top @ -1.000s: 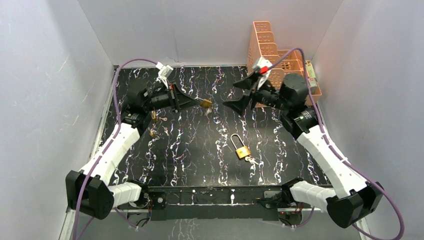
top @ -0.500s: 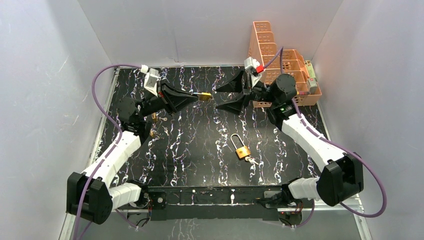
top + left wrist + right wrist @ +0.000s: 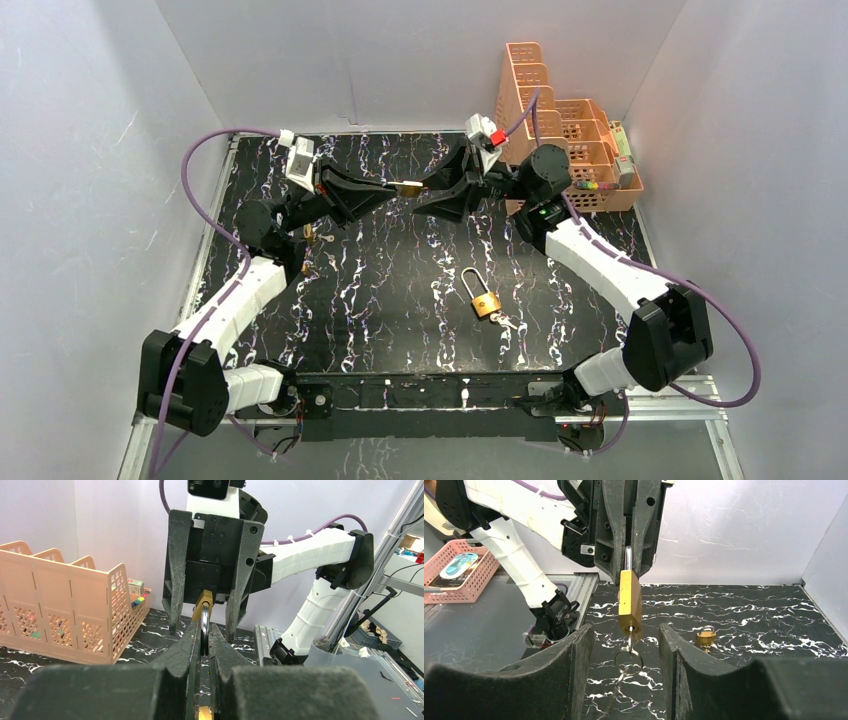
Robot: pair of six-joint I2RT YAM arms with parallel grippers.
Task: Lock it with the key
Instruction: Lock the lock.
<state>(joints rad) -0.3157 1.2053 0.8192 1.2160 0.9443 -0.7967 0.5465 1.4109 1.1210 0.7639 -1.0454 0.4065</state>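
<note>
A brass padlock [image 3: 408, 188] hangs in the air at the middle back. My left gripper [image 3: 388, 190] is shut on its steel shackle [image 3: 204, 629]. In the right wrist view the padlock [image 3: 630, 597] points body-down with the key [image 3: 629, 634] in its keyhole and a key ring [image 3: 628, 660] dangling below. My right gripper [image 3: 625, 632] is open, a finger on each side of the key and the lock's lower end, touching neither. In the left wrist view the right gripper's fingers [image 3: 176, 575] flank the brass body [image 3: 203, 611].
A second padlock [image 3: 482, 297] with keys [image 3: 503, 321] lies on the black marbled table [image 3: 380, 300]. Two small padlocks [image 3: 308, 234] lie under the left arm; one [image 3: 705, 637] shows in the right wrist view. A peach organiser [image 3: 545, 110] stands at the back right.
My right gripper has moved left until its fingers stand round the hanging padlock and key, and its jaws have narrowed. The left arm lifted the padlock slightly, then held still.
</note>
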